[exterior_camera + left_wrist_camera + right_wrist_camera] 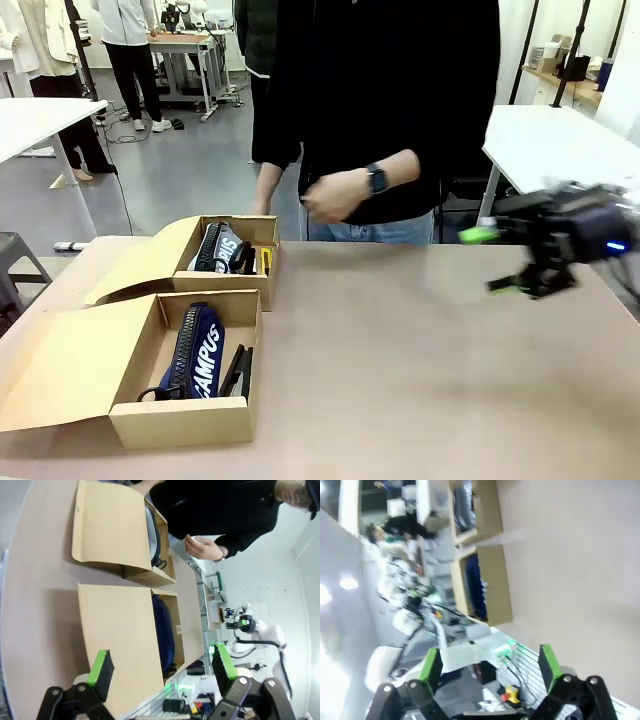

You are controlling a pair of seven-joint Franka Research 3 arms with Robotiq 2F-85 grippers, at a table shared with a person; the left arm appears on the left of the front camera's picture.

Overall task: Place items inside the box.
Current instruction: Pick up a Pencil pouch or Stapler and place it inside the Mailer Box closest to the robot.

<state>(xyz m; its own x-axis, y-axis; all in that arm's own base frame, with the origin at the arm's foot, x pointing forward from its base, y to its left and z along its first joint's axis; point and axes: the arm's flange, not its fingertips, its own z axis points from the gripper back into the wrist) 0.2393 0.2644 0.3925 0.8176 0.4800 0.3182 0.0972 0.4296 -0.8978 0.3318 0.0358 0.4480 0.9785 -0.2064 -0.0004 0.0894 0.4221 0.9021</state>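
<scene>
A: Where's the right end effector (505, 262)?
B: Hanging above the worktop (420, 360) at its right side, blurred, green pads spread wide with nothing between them.
A: And the left end effector (162, 669)?
B: Its wrist view shows the fingers (101, 674) well apart, gripping nothing.
A: The person?
B: One hand (333, 196) loosely curled at the waist, a watch on that wrist.

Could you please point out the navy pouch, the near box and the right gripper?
navy pouch (194, 352), front view, its lettered side.
near box (180, 423), front view, its front wall.
right gripper (492, 260), front view, between its green fingertips.
</scene>
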